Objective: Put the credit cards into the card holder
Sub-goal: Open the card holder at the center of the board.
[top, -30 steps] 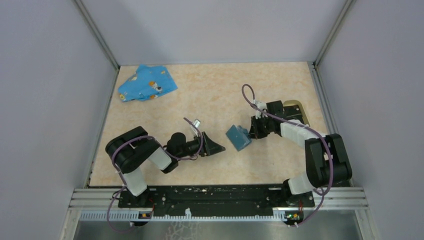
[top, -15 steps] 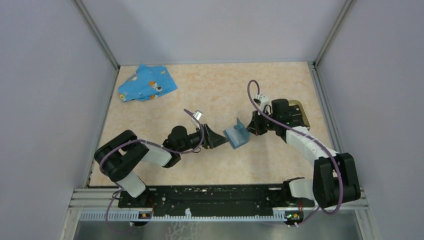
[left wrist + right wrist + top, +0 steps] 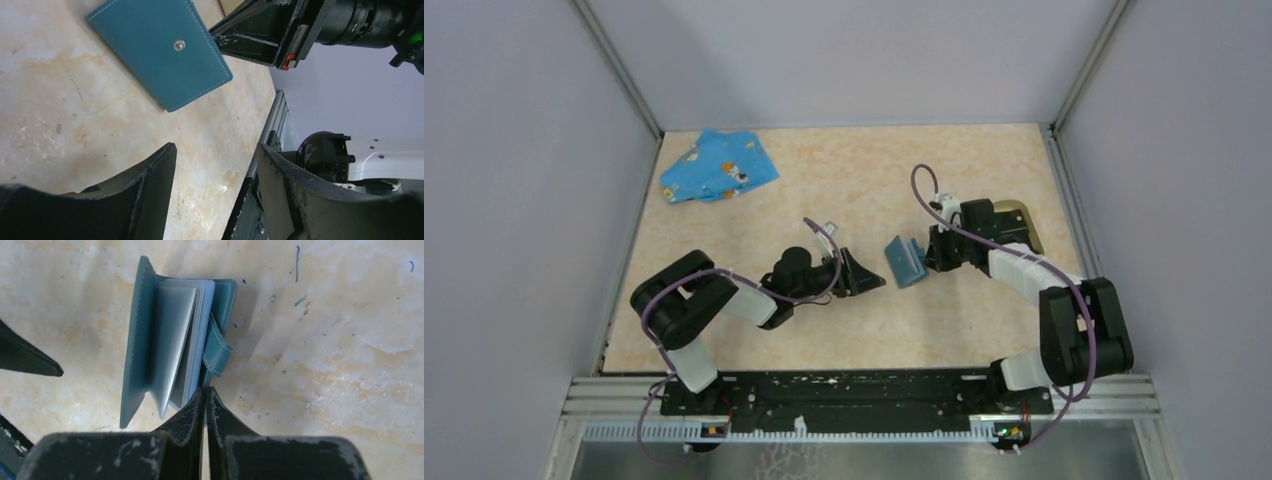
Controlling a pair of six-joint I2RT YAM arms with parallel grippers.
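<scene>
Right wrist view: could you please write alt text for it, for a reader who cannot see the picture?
A blue case is open on a beige marbled table, showing pale sleeves inside and a loose strap. The right gripper, shut, pinches the lower edge of the case's right-hand cover.
</scene>
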